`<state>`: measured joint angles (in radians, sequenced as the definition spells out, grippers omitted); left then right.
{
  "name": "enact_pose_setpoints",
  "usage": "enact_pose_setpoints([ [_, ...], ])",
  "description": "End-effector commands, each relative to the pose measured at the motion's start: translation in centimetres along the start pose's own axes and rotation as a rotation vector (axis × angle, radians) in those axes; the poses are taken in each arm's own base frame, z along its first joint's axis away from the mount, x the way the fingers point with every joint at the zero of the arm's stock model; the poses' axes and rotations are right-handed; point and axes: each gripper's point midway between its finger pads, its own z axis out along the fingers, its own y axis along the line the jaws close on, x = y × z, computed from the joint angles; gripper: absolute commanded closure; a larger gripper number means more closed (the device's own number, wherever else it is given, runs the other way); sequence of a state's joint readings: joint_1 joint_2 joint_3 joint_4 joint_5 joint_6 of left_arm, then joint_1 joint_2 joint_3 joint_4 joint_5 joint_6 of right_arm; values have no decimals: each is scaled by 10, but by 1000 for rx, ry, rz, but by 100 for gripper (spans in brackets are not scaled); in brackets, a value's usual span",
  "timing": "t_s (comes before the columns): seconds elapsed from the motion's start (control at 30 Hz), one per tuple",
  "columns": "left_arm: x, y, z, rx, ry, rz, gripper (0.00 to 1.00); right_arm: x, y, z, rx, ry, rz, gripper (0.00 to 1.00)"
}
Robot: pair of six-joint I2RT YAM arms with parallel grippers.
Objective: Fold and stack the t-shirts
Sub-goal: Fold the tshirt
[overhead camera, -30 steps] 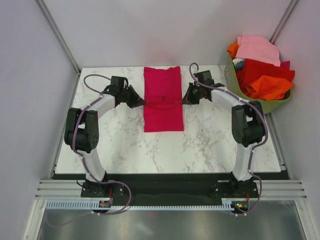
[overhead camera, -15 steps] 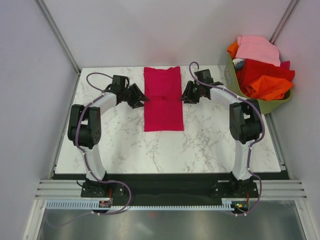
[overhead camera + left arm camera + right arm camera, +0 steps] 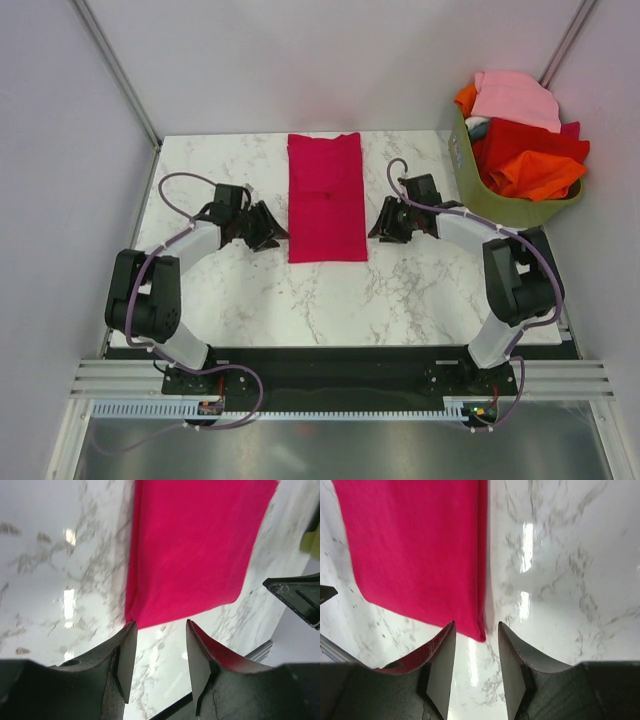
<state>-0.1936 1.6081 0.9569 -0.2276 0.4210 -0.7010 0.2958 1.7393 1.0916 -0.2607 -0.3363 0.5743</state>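
Note:
A crimson t-shirt (image 3: 325, 197) lies folded into a long narrow strip on the marble table, running from the back edge toward the middle. My left gripper (image 3: 276, 232) sits just left of its near left corner, open and empty. In the left wrist view the shirt (image 3: 195, 550) lies just beyond the gripper (image 3: 160, 630), and only marble shows between the fingers. My right gripper (image 3: 378, 228) sits just right of the near right corner, open and empty. In the right wrist view the shirt's corner (image 3: 415, 550) lies just ahead of the gripper (image 3: 476, 630).
An olive-green basket (image 3: 468, 178) stands at the table's back right corner, holding a pink t-shirt (image 3: 515, 97), a red one (image 3: 520, 142) and an orange one (image 3: 540, 175). Grey walls close in the table on three sides.
Both grippers have opened and let go of the crimson shirt's sides. They have moved toward the near end of the strip. The shirt now lies flat.

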Motion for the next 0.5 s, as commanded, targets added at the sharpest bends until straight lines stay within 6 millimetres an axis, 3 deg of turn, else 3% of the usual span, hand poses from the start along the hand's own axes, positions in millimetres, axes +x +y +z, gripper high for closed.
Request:
enact_pose_setpoints([
  [0.0,25,11,-2,-4,10,67,50,25,8,-1,-71,13,-49,54],
  [0.23,53,28,-1,20,36,68,52,55,8,3,-117,46,-72,55],
  [0.47,62,41,9,5,63,58,54,63,-1,17,-95,67,-68,57],
])
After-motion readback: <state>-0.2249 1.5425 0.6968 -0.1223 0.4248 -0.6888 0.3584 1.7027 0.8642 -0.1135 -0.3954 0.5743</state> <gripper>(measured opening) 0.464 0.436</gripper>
